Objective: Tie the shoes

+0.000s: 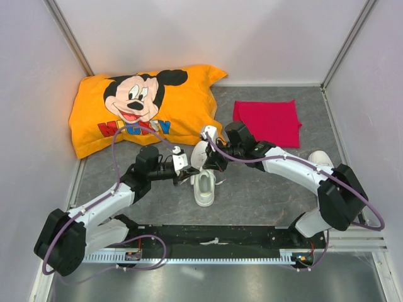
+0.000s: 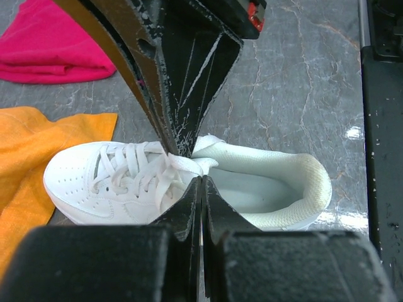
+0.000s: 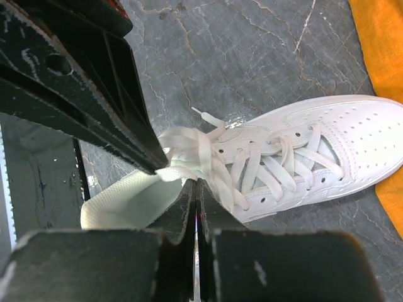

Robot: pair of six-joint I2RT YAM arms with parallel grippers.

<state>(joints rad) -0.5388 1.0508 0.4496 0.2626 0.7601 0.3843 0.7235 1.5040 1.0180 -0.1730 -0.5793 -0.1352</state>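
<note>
One white shoe (image 1: 203, 187) stands mid-table, toe toward the pillow; it also shows in the left wrist view (image 2: 264, 182) and the right wrist view (image 3: 327, 141). Its white laces (image 3: 189, 148) bunch at the top of the tongue. My left gripper (image 1: 189, 171) and right gripper (image 1: 208, 165) meet tip to tip over that spot. In the left wrist view the left gripper (image 2: 201, 178) is shut with a lace (image 2: 189, 165) at its tips. In the right wrist view the right gripper (image 3: 196, 182) is shut on a lace as well. A second white shoe (image 1: 320, 157) lies at the right, half hidden behind the right arm.
An orange Mickey pillow (image 1: 126, 113) lies at the back left, close to the shoe's toe (image 2: 38, 145). A red cloth (image 1: 267, 121) lies at the back right. The black base rail (image 1: 214, 238) runs along the near edge. Walls close in on three sides.
</note>
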